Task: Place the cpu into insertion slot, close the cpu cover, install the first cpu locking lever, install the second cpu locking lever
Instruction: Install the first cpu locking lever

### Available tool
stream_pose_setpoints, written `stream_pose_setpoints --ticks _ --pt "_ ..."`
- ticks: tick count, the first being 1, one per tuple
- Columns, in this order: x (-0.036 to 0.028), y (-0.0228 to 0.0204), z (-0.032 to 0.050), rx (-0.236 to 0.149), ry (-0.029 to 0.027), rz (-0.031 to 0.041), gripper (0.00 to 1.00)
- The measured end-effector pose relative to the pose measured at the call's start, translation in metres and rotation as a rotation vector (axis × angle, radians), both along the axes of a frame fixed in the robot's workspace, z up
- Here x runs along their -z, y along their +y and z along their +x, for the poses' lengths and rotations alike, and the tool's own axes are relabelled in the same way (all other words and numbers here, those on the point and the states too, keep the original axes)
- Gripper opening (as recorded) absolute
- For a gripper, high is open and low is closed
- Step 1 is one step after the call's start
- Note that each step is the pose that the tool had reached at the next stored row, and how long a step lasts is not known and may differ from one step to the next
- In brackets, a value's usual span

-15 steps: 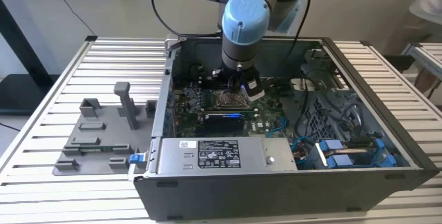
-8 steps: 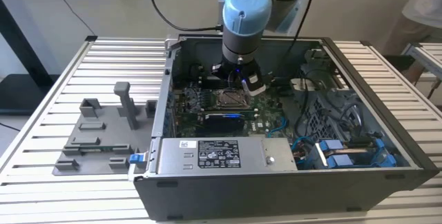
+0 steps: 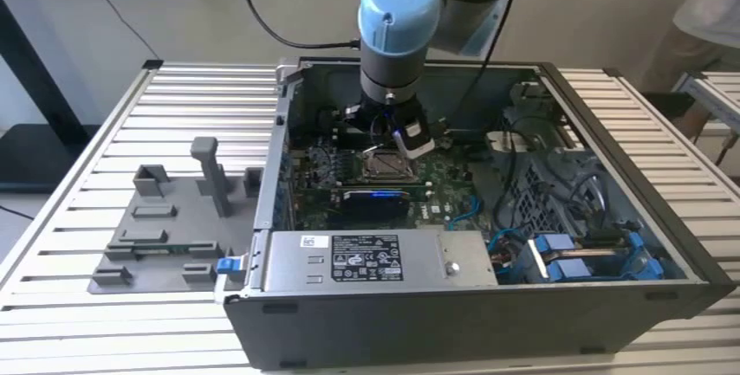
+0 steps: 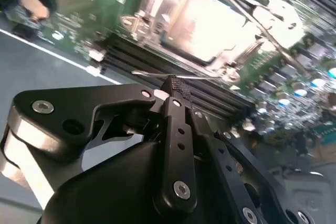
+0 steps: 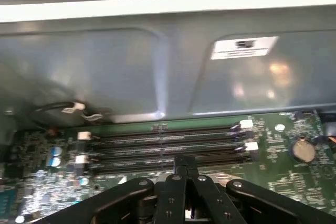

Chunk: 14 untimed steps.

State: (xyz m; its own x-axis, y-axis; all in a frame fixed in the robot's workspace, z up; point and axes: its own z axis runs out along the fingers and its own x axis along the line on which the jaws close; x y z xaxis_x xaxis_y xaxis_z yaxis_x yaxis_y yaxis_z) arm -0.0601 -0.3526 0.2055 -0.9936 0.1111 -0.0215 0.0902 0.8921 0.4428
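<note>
Jaws: the gripper [image 4: 176, 85] has its fingers pressed together into one narrow tip, with nothing visibly pinched between them. A closed tip like this suits pushing a thin wire rather than grasping a flat part.
Just ahead of the jaws: a thin lever rod [image 4: 157, 75] runs crosswise right at the fingertip, touching it or very nearly. I cannot tell which.
Further ahead of the jaws: the cpu [image 4: 210, 17] lies flat in the insertion slot [image 3: 382, 164], its pale metal top showing through the window of the cpu cover [image 4: 157, 1]. The cover looks folded down over it, so seating and closing appear done.
Across the cover: a second lever rod [image 4: 247, 11] slants over the far side of the frame. Whether it is latched I cannot tell.
Arm: in the exterior view it comes down steeply into the computer case [image 3: 682, 262], probably so the tip meets the rod from above.
Other side of the jaws: the memory slots [image 5: 168, 140] lie close by the tip, with the case wall behind them.
Stage: judging by this, the work is at a locking lever.
</note>
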Motion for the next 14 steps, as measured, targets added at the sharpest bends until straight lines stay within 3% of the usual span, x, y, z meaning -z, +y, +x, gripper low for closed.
stream_pose_setpoints --ticks 6,10,14 --pt "0.0002 -0.0021 -0.0242 0.0 -0.0016 0.0 0.11" --pt "0.0011 -0.0033 -0.0269 0.0 -0.0046 0.0001 0.11" --pt "0.0058 -0.0034 -0.0278 -0.003 -0.0086 -0.0002 0.11"
